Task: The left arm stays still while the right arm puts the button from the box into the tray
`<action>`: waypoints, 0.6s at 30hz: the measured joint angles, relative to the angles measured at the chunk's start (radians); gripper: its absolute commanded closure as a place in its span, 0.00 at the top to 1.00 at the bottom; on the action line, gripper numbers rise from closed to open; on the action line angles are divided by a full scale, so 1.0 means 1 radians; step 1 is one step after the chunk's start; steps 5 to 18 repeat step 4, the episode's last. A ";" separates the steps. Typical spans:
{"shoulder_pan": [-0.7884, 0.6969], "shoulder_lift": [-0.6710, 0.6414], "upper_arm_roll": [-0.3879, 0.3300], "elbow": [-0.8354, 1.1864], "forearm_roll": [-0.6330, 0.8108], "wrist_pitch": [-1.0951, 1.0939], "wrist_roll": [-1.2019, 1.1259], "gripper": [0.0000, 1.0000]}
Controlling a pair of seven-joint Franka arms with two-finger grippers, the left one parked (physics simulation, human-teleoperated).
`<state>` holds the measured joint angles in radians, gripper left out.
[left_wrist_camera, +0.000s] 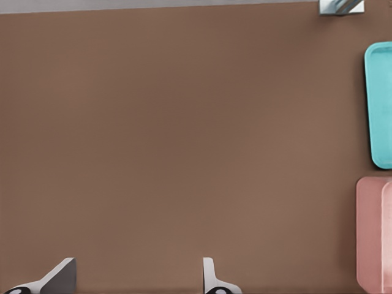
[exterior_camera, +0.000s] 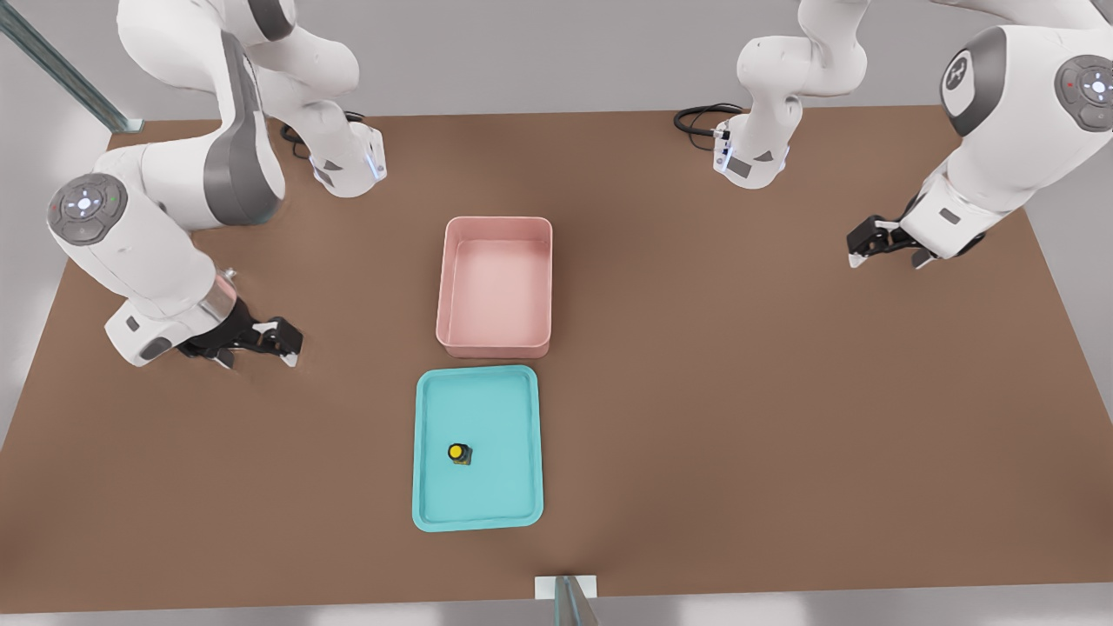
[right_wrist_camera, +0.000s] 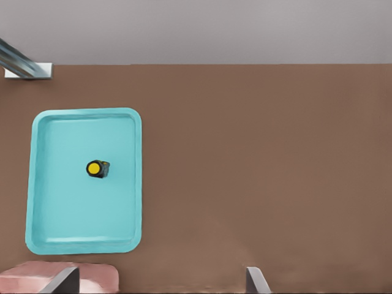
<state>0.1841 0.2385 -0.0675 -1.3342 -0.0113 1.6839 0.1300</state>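
Observation:
The button [exterior_camera: 459, 453], a yellow cap on a black body, stands upright inside the turquoise tray [exterior_camera: 496, 417], a little toward the front view's left. The pink box [exterior_camera: 496, 287] sits just behind the tray with nothing in it. My gripper [exterior_camera: 283, 341] hovers high over the table at the front view's left, well clear of both containers, open and holding nothing. The right wrist view looks across at the tray [right_wrist_camera: 79, 208] with the button [right_wrist_camera: 97, 168] in it, a corner of the box [right_wrist_camera: 98, 278], and my gripper [right_wrist_camera: 159, 278] with its fingertips [right_wrist_camera: 256, 280] wide apart.
The parked arm's gripper [exterior_camera: 887, 243] hangs over the table at the front view's right. Black cables [exterior_camera: 696, 117] lie by the far arm base [exterior_camera: 752, 161]. A metal bracket [exterior_camera: 565, 591] sits on the table's near edge. The left wrist view catches the tray [left_wrist_camera: 381, 104] and box [left_wrist_camera: 373, 233].

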 measured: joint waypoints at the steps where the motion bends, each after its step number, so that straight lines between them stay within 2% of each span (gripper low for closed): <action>1: -0.030 0.001 0.003 0.020 -0.014 -0.020 -0.024 1.00; 4: -0.083 0.000 0.005 0.039 -0.014 -0.064 -0.090 1.00; 18: -0.083 0.000 0.005 0.039 -0.014 -0.064 -0.090 1.00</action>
